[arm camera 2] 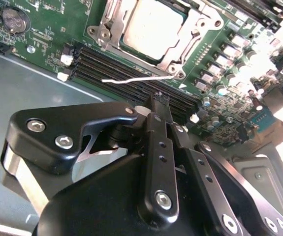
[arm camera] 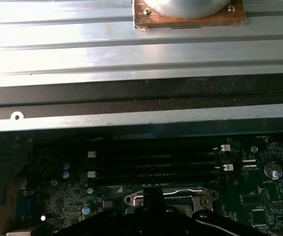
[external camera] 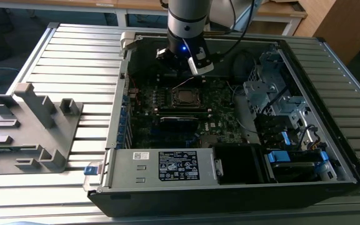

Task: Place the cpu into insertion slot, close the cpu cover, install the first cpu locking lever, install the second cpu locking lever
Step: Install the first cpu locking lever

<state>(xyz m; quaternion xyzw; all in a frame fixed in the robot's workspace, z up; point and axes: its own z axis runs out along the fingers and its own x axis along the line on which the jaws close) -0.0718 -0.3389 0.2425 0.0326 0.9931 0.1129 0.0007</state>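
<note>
The cpu (arm camera 2: 151, 27) lies flat in its socket on the motherboard (arm camera 2: 47, 29), its pale grey metal top showing through the window of the cpu cover (arm camera 2: 183, 46). The cover, a thin silvery square frame, lies folded down around the chip.

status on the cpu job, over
Pincer shut, empty, over the memory slots. Cpu seated, cpu cover looks down over it. Thin wire lever juts out past the cover.
</note>
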